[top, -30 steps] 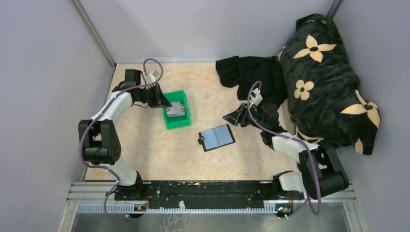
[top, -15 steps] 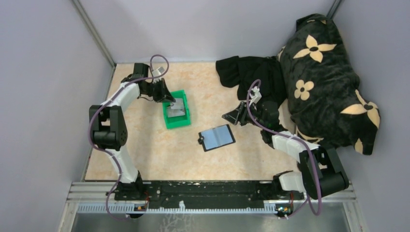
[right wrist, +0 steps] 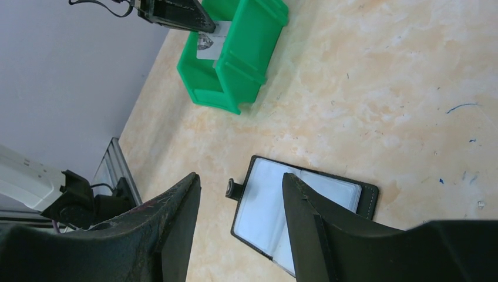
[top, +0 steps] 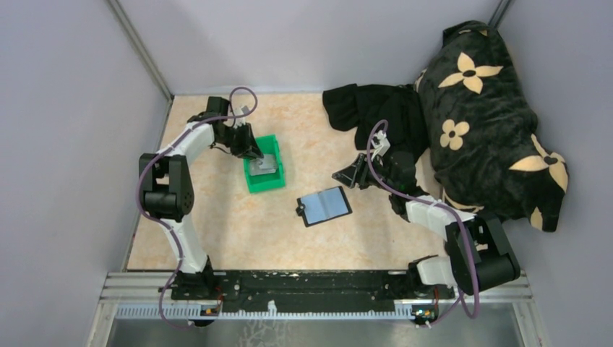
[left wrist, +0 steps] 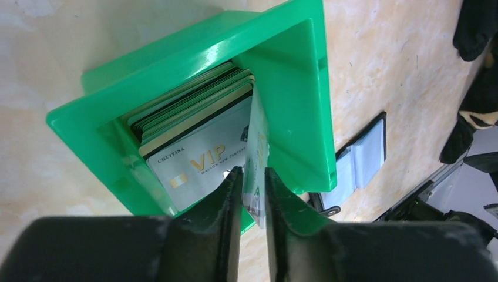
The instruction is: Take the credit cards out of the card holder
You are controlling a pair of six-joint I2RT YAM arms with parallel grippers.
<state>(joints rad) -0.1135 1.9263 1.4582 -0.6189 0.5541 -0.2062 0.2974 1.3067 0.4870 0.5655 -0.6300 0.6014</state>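
The black card holder (top: 324, 206) lies open on the table, its grey-blue inner faces up and its tab to the left; it also shows in the right wrist view (right wrist: 258, 202) and the left wrist view (left wrist: 361, 161). My right gripper (top: 343, 176) (right wrist: 241, 179) is open and empty, above the holder and apart from it. My left gripper (top: 254, 153) (left wrist: 252, 173) is opening to let go of a pale credit card (left wrist: 256, 138), edge-on over the green bin (top: 253, 182) (left wrist: 293, 76). A stack of cards lies in the bin, with a pale grey VIP card (left wrist: 197, 161) on top.
A large black cloth (top: 376, 108) and a black pillow with cream flowers (top: 484, 116) fill the back right corner, just behind my right arm. Grey walls close the table at the left, back and right.
My left arm has swung toward the back, its elbow moving right, while its gripper stays over the green bin with the card. The right arm has hardly moved.
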